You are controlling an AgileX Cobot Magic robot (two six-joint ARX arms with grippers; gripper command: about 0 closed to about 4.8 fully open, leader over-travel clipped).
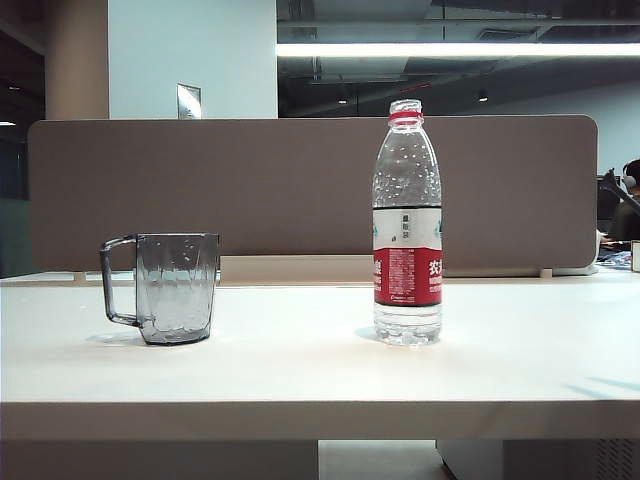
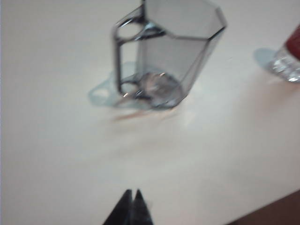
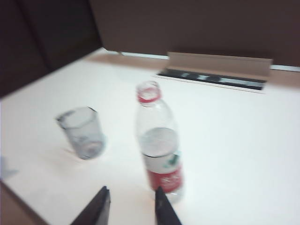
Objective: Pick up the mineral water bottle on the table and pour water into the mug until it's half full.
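The mug is standing upright on the table, left of the mineral water bottle, well apart from it. A divider panel is standing behind both. The left gripper is hovering before the mug, the right gripper before the bottle.

Bright ceiling strip light overhead; both wrist views motion-blurred.

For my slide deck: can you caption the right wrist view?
Right pincer, jaws apart, short of the uncapped mineral water bottle; empty mug stands beside it on the table.
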